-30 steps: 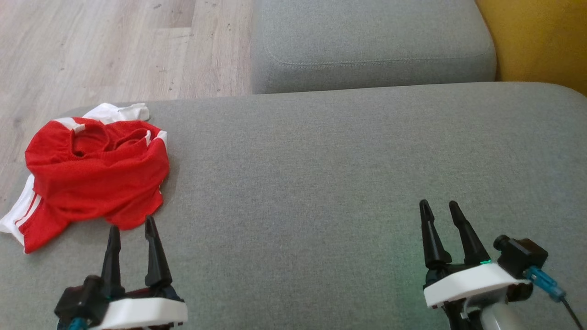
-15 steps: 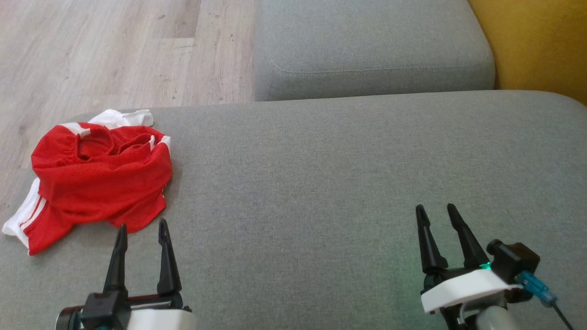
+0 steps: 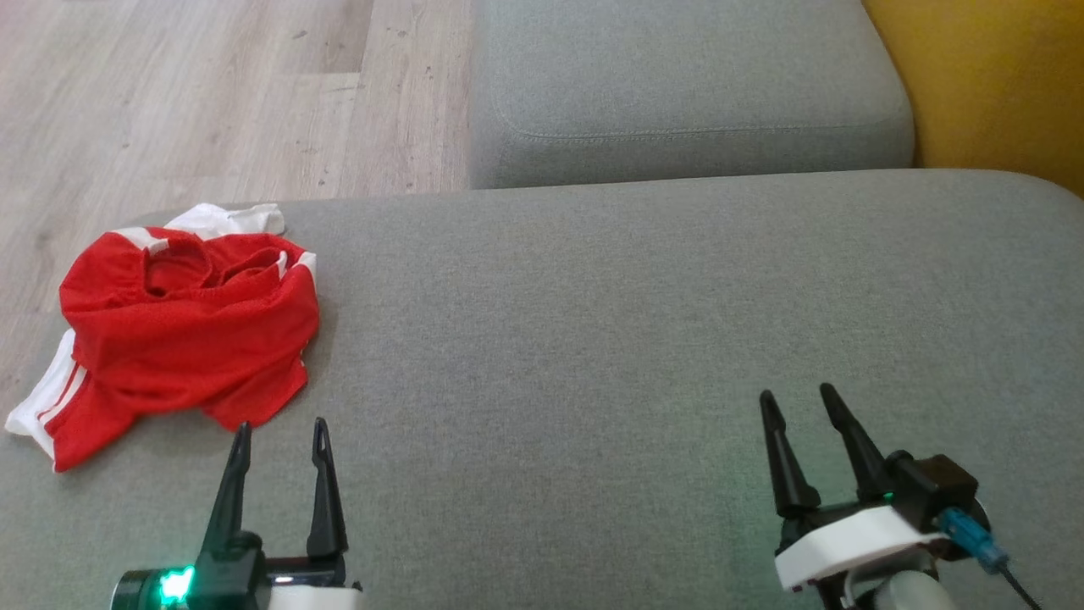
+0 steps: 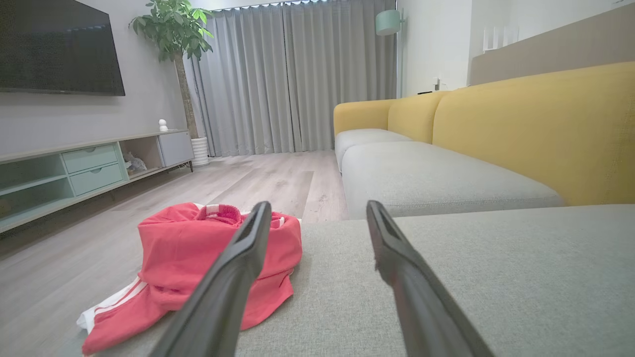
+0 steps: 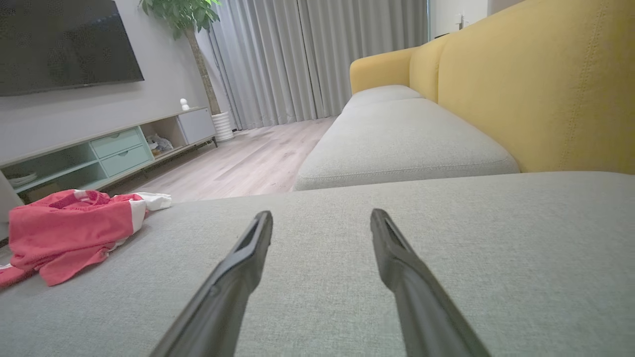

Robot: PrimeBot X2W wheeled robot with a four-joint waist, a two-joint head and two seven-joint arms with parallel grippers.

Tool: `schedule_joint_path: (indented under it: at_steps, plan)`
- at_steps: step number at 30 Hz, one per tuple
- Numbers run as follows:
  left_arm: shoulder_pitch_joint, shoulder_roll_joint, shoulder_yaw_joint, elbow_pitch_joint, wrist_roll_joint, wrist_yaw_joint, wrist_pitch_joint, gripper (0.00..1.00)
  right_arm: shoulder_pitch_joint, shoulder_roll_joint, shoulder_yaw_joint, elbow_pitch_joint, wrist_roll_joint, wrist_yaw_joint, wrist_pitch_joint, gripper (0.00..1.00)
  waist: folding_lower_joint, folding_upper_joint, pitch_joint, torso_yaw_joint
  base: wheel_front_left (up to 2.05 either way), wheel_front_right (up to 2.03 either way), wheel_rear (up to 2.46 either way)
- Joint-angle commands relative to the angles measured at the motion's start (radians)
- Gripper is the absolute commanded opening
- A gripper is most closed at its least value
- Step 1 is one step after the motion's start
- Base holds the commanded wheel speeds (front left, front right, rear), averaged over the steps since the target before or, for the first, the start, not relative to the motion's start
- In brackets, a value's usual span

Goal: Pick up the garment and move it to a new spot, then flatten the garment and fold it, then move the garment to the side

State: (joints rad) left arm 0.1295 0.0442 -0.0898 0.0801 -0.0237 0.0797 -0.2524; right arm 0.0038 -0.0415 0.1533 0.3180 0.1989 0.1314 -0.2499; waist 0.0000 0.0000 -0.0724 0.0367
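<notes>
Nothing is done yet: the crumpled red garment [image 3: 182, 326] lies untouched, left tool [image 3: 280, 425] just beside it, right tool [image 3: 795, 392] well apart, both released and empty.

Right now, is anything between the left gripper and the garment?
Nothing visible. The open left gripper points at the garment from close by, with only bare cushion in front of it. Its fingertips sit near the red hem; whether they touch it is unclear.

The garment [image 3: 182, 326] is matt red mesh-like cloth, the sofa cushion [image 3: 644, 356] coarse grey woven fabric, the floor [image 3: 212, 93] pale wood-grain.
</notes>
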Motion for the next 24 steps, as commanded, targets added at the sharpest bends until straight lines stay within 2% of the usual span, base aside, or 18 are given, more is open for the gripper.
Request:
schedule_joint_path:
  at_steps: [1,8,24]
  plan:
    - [-0.036,0.007,0.029,-0.026,0.009,0.008,-0.009,1.00,-0.047,-0.009,0.007,-0.019,-0.011,-0.001,-0.012,1.00,0.0000,0.0000,0.003,0.001,0.00,0.00,0.00]
    - [-0.042,0.007,0.030,0.005,0.005,0.017,-0.009,1.00,-0.052,-0.009,-0.042,0.019,0.003,-0.001,-0.012,1.00,0.0000,0.0000,0.008,0.003,0.00,0.00,0.00]
    - [-0.044,0.006,0.039,0.047,-0.004,0.023,-0.009,1.00,-0.057,-0.009,-0.054,0.038,0.007,-0.001,-0.012,1.00,0.0000,0.0000,0.002,0.011,0.00,0.00,0.00]
